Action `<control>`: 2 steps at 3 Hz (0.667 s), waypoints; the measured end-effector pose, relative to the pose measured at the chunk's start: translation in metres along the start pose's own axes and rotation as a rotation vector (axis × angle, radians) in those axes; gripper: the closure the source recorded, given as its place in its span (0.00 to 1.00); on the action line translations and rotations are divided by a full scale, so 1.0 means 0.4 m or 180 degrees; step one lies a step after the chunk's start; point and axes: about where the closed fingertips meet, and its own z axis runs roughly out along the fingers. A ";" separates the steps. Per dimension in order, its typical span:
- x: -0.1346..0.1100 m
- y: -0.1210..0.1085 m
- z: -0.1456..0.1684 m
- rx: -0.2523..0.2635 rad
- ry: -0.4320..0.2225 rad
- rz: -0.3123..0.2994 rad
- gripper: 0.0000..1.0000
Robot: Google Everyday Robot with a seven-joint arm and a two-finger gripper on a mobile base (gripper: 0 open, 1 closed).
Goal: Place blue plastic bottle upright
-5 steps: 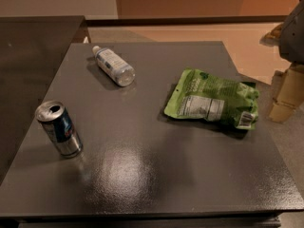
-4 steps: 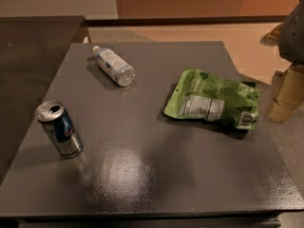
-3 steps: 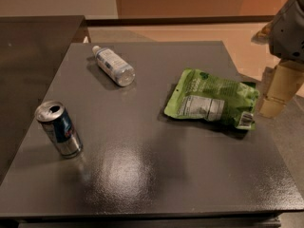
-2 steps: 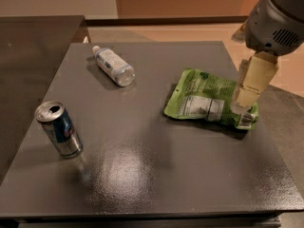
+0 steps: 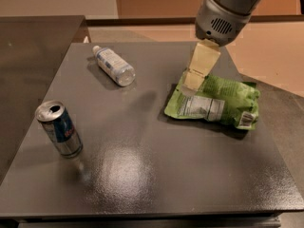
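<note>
The blue plastic bottle [image 5: 113, 65] lies on its side at the back left of the dark grey table [image 5: 142, 170], white cap toward the far left corner. It is clear with a pale blue-and-white label. My gripper [image 5: 194, 81] hangs from the grey arm at the upper right, its cream fingers pointing down over the left end of a green bag. It is well to the right of the bottle and holds nothing.
A green snack bag [image 5: 213, 101] lies flat at the right of the table. A blue-and-silver drink can [image 5: 59, 128] stands upright near the left edge. A second dark table [image 5: 33, 46] adjoins at the far left.
The arm has swung in from the right edge of the view toward the left, and now hangs over the green bag. The bottle, can and bag have not moved.
</note>
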 end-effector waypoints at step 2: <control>-0.206 -0.030 0.112 -0.0032 0.0102 0.0426 0.00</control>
